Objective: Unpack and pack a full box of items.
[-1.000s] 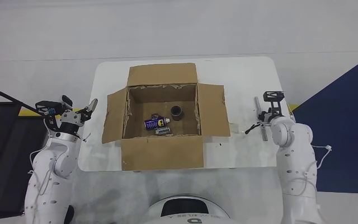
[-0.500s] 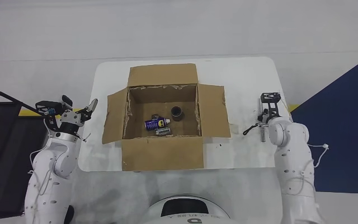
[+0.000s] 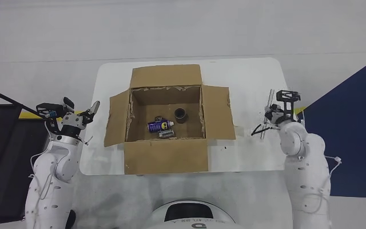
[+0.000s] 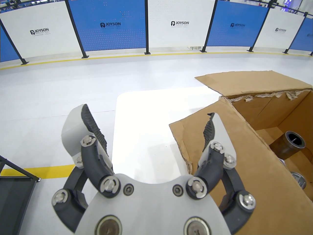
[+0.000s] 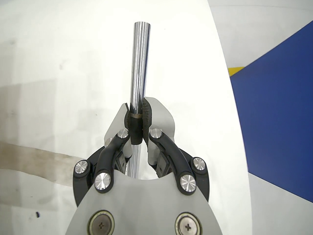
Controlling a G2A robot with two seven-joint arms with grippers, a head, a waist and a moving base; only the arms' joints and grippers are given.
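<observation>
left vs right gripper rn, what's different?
Left gripper is open and empty; right gripper is shut on a metal rod. Left gripper sits at the table's left edge, beside the box's side flap; right gripper is over the table's right side, apart from the box. Shared: same build, and both are outside the box.
</observation>
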